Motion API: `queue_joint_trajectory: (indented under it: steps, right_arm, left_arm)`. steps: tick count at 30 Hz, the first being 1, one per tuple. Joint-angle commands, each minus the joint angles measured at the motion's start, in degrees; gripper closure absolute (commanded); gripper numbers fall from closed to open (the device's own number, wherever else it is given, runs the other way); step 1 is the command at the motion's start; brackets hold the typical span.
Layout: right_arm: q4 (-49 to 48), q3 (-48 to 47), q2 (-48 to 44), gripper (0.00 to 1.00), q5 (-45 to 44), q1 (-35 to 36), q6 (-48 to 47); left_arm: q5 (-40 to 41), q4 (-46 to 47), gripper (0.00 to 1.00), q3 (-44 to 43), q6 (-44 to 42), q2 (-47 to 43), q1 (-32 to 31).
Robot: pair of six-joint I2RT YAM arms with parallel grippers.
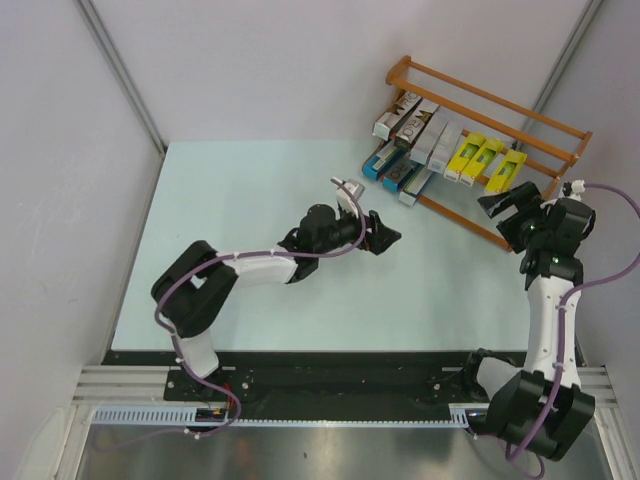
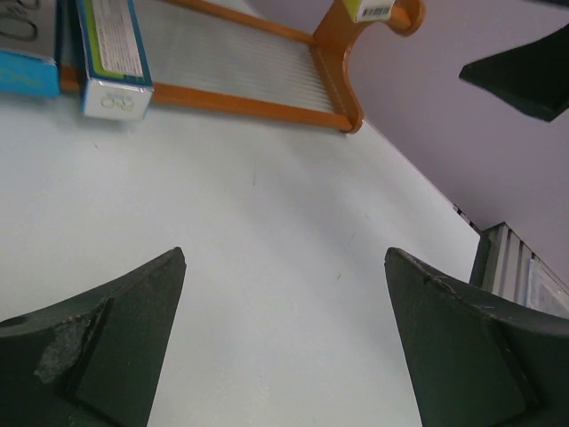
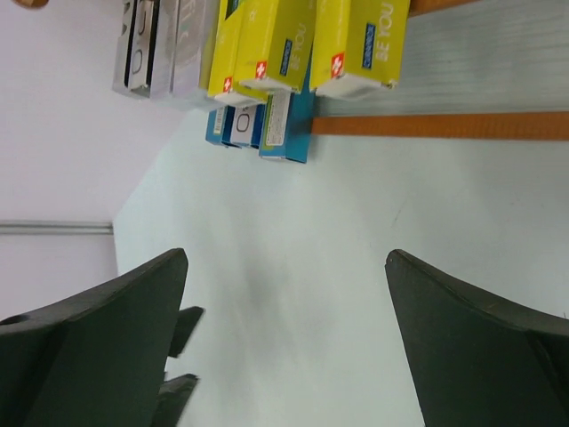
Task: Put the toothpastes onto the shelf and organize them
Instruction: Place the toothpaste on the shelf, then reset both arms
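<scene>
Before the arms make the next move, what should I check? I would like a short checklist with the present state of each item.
1. Left gripper open and empty: ok.
2. Right gripper open and empty: ok.
3. All toothpastes on the shelf: ok, none seen on the table.
4. Yellow cartons side by side: ok.
5. Blue cartons behind the front rail: not ok, their ends stick out past it.
6. Right gripper clear of the shelf: cannot tell, it is close.
</scene>
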State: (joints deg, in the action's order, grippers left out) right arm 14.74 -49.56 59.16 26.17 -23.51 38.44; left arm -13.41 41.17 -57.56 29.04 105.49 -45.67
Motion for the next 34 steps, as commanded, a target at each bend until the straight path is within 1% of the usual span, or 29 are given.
queue_joint_trajectory:
  steps: [1,2,3,4,6,7,8,11,12,13,14,18,21,24,29,31,34]
  right_arm:
    - [6.78,0.95,-6.68,0.0,-8.4,4.86,-5.03]
    - [7.57,1.13,-7.56,0.0,-11.73,6.09,-5.56]
    - [8.36,1.31,-8.43,0.0,-13.33,7.15,-6.0]
    - [9.5,2.0,-9.75,0.0,-14.82,9.77,-6.7]
    - [10.83,3.06,-11.16,0.0,-18.6,12.07,-7.14]
    - [11.01,4.63,-12.65,0.0,-21.23,14.34,-7.32]
    - [11.18,5.43,-13.44,0.0,-22.64,15.67,-7.32]
    - [11.8,9.38,-16.7,0.0,-27.83,20.07,-6.62]
    - [11.8,10.35,-17.57,0.0,-28.89,21.12,-6.18]
    - [11.8,11.23,-18.19,0.0,-30.46,22.35,-6.01]
    - [11.8,12.89,-19.42,0.0,-31.18,23.58,-5.22]
    - [10.84,17.11,-22.32,0.0,-33.99,29.56,-3.37]
    - [10.13,18.97,-23.65,0.0,-37.32,32.55,-2.4]
    - [10.04,19.06,-23.91,0.0,-38.04,34.13,-2.14]
    - [8.64,19.24,-23.47,0.0,-39.97,35.81,-1.96]
    - [7.94,19.24,-22.86,0.0,-39.88,35.99,-1.87]
    - [6.35,19.41,-22.07,0.0,-39.8,35.99,-1.96]
  left_arm:
    - [5.39,-9.23,0.0,1.92,-6.62,-10.56,0.23]
    - [6.37,-10.83,0.0,2.53,-7.06,-11.88,0.23]
    - [7.34,-12.85,0.0,3.06,-7.5,-13.02,0.32]
    - [9.0,-16.43,0.0,3.76,-8.37,-15.38,0.41]
    - [10.76,-20.32,0.0,5.34,-9.61,-17.68,0.41]
    - [12.95,-21.56,0.0,6.31,-9.61,-20.3,0.41]
    - [13.32,-23.83,0.0,7.54,-9.79,-21.98,0.41]
    - [19.8,-29.72,0.0,12.02,-9.79,-28.83,0.41]
    - [21.3,-31.31,0.0,14.56,-9.61,-30.59,0.49]
    - [22.45,-32.98,0.0,15.45,-9.53,-34.18,0.49]
    - [23.77,-37.0,0.0,16.16,-9.26,-35.69,0.93]
    - [25.1,-44.84,0.0,18.79,-9.0,-43.6,1.2]
    - [26.42,-47.13,0.0,21.51,-7.95,-48.97,1.37]
    - [26.33,-46.71,0.01,24.59,-7.24,-52.66,1.37]
    - [26.77,-47.23,0.0,27.5,-6.54,-54.86,1.37]
    - [25.46,-46.19,0.0,28.11,-6.97,-55.57,1.37]
    - [25.71,-45.04,0.0,28.64,-7.24,-56.27,1.37]
